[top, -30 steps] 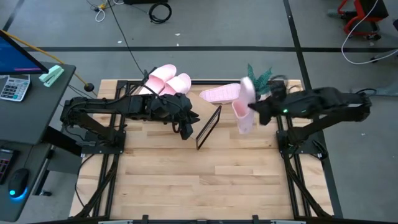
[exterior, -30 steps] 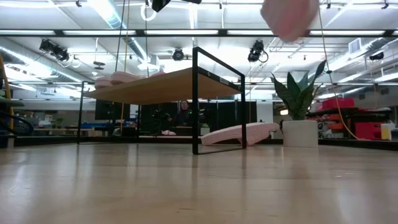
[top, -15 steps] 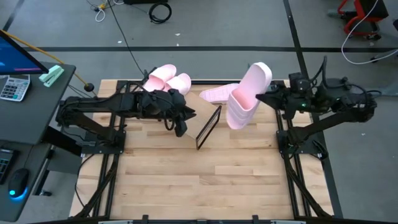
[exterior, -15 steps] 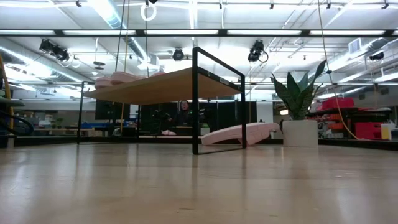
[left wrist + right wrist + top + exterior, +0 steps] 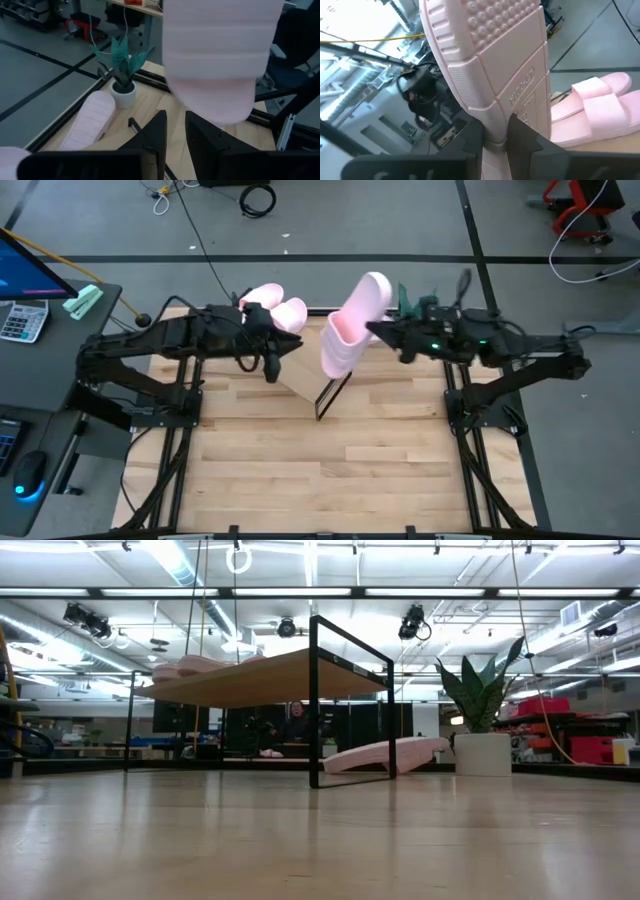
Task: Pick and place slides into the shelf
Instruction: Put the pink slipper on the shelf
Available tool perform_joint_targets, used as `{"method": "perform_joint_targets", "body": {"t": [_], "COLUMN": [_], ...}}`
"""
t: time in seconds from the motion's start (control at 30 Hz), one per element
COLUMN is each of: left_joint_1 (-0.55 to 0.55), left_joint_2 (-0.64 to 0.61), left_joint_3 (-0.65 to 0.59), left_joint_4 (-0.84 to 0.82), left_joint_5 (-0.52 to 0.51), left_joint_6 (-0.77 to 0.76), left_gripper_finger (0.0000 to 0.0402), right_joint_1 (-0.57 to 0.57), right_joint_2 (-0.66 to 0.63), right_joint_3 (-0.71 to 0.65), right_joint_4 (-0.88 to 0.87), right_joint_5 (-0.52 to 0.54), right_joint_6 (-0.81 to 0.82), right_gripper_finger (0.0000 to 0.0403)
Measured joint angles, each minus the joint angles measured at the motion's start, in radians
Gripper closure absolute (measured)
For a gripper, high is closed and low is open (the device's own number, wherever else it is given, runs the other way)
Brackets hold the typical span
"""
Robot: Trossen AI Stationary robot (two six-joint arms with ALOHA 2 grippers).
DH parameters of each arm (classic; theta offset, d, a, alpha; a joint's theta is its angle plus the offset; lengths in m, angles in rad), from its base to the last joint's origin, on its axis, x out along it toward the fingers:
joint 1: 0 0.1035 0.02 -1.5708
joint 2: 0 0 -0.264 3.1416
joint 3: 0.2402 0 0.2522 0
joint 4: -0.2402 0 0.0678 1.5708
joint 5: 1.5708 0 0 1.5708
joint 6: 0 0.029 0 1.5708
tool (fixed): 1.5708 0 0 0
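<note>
High view: right tool (image 5: pixel 385 333) grips 1 slide (image 5: pixel 352 325) above the shelf (image 5: pixel 312 380).

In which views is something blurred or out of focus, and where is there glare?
Left wrist view: the held slide fills the top, soft and out of focus. Right wrist view: bright washed-out glare at the upper left; the slide's sole is sharp. Low view: ceiling lights glare; the near tabletop is blurred.
</note>
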Motion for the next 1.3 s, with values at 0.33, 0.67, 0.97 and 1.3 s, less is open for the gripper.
{"method": "perform_joint_targets", "body": {"t": [0.33,0.67,0.97,1.3], "left_joint_1": [0.021,0.02,0.02,0.02], "left_joint_2": [-0.081,-0.122,-0.142,-0.147], "left_joint_3": [0.0,0.0,0.0,0.0], "left_joint_4": [0.004,-0.035,-0.048,-0.065], "left_joint_5": [0.0,0.001,0.0,0.0], "left_joint_6": [0.0,0.0,0.016,0.018], "left_gripper_finger": [0.0321,0.0325,0.0323,0.0328], "right_joint_1": [-0.098,-0.123,-0.123,-0.123], "right_joint_2": [0.22,0.432,0.542,0.608], "right_joint_3": [0.0,0.0,0.0,0.001], "right_joint_4": [0.106,0.366,0.398,0.395], "right_joint_5": [-0.074,-0.044,0.03,0.059], "right_joint_6": [0.23,0.441,0.544,0.665], "right_gripper_finger": [0.0344,0.0344,0.0345,0.0345]}}
